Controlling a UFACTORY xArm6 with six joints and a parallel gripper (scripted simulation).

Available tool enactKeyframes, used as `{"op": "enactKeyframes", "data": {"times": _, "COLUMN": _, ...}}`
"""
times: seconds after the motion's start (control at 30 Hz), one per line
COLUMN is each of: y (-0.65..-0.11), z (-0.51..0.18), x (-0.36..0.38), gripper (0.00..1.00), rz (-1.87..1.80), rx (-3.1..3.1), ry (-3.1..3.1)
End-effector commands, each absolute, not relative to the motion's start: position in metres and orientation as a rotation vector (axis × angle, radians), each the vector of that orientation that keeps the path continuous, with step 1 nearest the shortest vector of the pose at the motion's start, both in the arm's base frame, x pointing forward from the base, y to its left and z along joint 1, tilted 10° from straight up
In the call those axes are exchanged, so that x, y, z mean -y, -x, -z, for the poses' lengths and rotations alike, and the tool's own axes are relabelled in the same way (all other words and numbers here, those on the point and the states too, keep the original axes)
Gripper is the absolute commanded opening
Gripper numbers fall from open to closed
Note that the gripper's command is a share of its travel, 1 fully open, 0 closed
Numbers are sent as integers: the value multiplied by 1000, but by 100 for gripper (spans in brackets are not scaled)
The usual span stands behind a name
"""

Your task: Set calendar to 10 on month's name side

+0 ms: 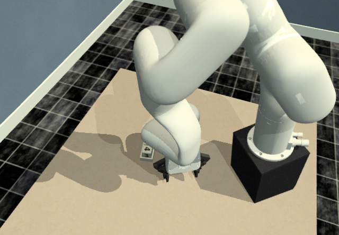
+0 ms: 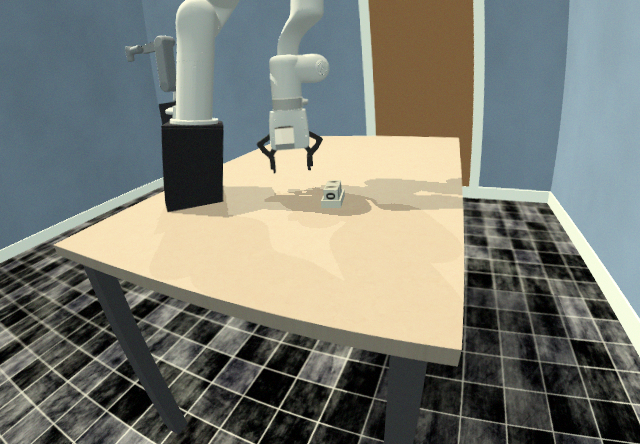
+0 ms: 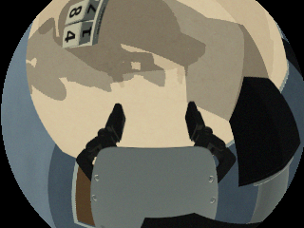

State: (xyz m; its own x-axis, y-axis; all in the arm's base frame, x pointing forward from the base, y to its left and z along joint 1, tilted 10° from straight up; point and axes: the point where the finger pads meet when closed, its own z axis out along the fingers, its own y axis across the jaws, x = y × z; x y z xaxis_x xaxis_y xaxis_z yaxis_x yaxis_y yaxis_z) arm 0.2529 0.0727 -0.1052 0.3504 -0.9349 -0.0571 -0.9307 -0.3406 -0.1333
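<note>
The small light tray stands flat on the table. Two cubes sit in it side by side. One cube has a 4 on top and what looks like a 1 on its long-side face in the wrist view. The other cube has an 8 on top, what looks like a 7 beside the 1, and a 0 on its end face. The arm partly hides it in the top view. No month's name is readable. My gripper is open and empty, above the table to the tray's base side.
The black base block carries the arm, on the far side of the gripper from the tray. The arm's shadow falls over the tray. The table edge faces the exterior view.
</note>
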Motion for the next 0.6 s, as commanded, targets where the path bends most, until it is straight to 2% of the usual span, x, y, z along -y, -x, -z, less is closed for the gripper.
{"op": "enactKeyframes", "data": {"times": 0.0, "y": -254, "z": 113, "x": -73, "gripper": 100, "rz": 105, "rx": -1703, "ry": 2449}}
{"op": "enactKeyframes", "data": {"times": 0.57, "y": -256, "z": 124, "x": -74, "gripper": 100, "rz": 105, "rx": -1703, "ry": 2449}}
